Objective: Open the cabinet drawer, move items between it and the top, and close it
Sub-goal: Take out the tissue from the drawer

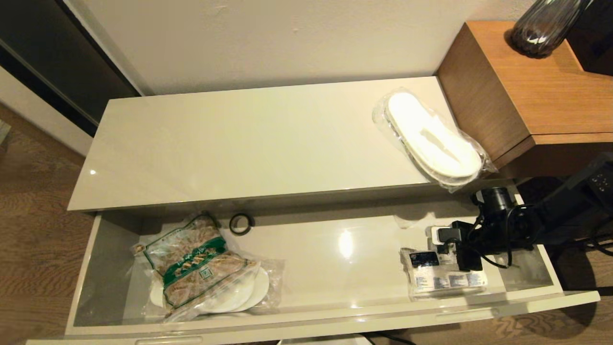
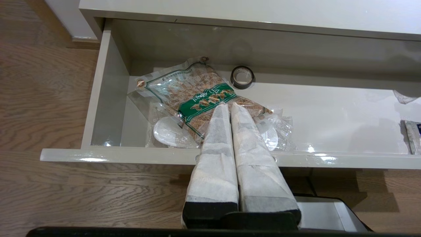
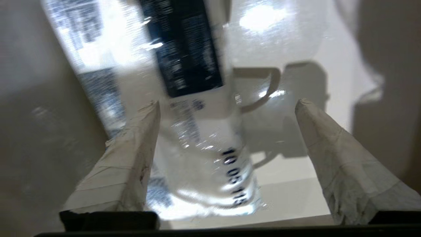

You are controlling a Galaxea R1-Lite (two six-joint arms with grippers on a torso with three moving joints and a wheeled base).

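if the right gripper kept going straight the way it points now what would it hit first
Most likely the white packet with the dark blue label, lying on the drawer floor. The right gripper is open, fingers either side of it. Depth is unclear, so how far off it is I cannot tell.

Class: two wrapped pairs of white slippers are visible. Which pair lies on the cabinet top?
The slippers at the top's right end; the other pair lies in the open drawer under a green-labelled bag.

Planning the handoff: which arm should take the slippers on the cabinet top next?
Right, probably. The right gripper is open over the packet at the drawer's right end, just below the wrapped slippers. The left gripper sits shut at the left end.
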